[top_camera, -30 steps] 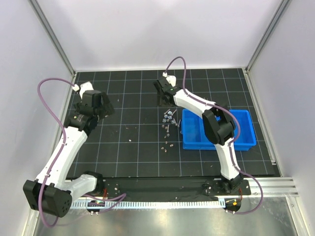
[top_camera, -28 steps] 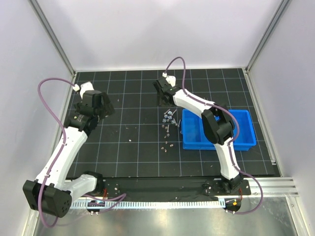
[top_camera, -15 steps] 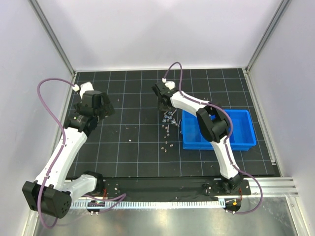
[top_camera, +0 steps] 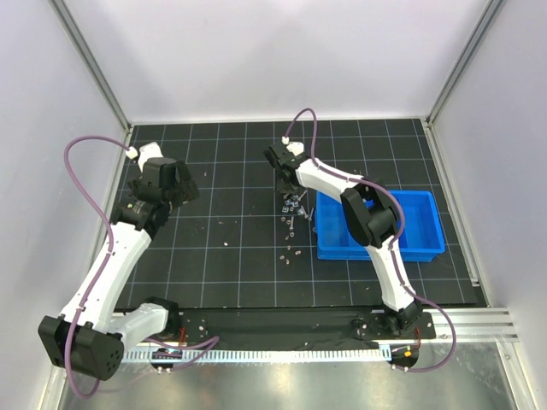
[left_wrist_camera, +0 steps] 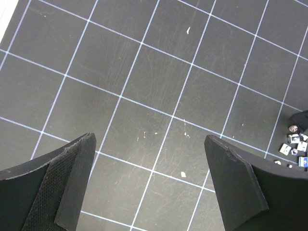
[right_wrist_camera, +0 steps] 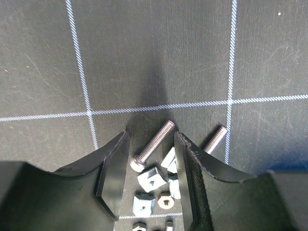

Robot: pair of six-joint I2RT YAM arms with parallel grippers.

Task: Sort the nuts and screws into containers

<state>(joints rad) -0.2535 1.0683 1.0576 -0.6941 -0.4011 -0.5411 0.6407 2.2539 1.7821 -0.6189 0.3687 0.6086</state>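
Right pincer (right_wrist_camera: 151,137), jaws parted, straddles one screw (right_wrist_camera: 153,146) beside scattered nuts (right_wrist_camera: 150,179).

We see a matte black mat ruled with a white grid (top_camera: 222,256) covering the table, and the wrist views show it scuffed with fine scratches and pale flecks. Plain white panel walls (top_camera: 273,60) close it in at the back and both sides, joined by slanting silver aluminium posts (top_camera: 90,60). Along the near edge we find a silver metal rail (top_camera: 479,318) and a brushed grey metal surface (top_camera: 299,384), evenly lit.
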